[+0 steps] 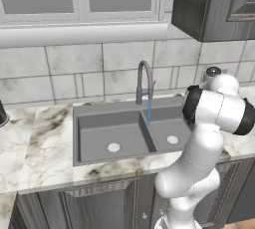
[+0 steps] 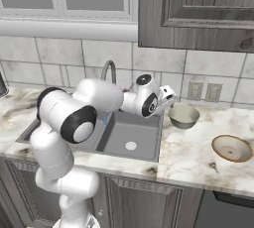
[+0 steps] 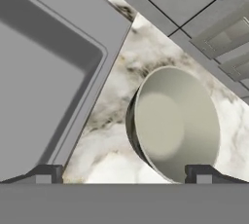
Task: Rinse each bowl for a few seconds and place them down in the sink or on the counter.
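One cream bowl (image 2: 184, 115) stands upright on the marble counter (image 2: 193, 147), just right of the grey sink (image 2: 130, 138). In the hand view this bowl (image 3: 175, 121) lies close ahead, nearer the right fingertip, beside the sink's rim (image 3: 104, 67). My gripper (image 2: 171, 102) hangs at the bowl's left edge, open with nothing between its fingers (image 3: 202, 173). A second bowl (image 2: 231, 147) sits farther right on the counter. A thin blue stream of water (image 1: 149, 109) falls from the arched faucet (image 1: 144, 81) into the sink (image 1: 124, 133).
Two wall outlets (image 2: 203, 91) sit on the tiled backsplash behind the bowls, under a dark upper cabinet (image 2: 198, 9). A dark object (image 1: 2, 114) stands at the counter's far left. My arm (image 1: 209, 123) covers the sink's right end in the left base view.
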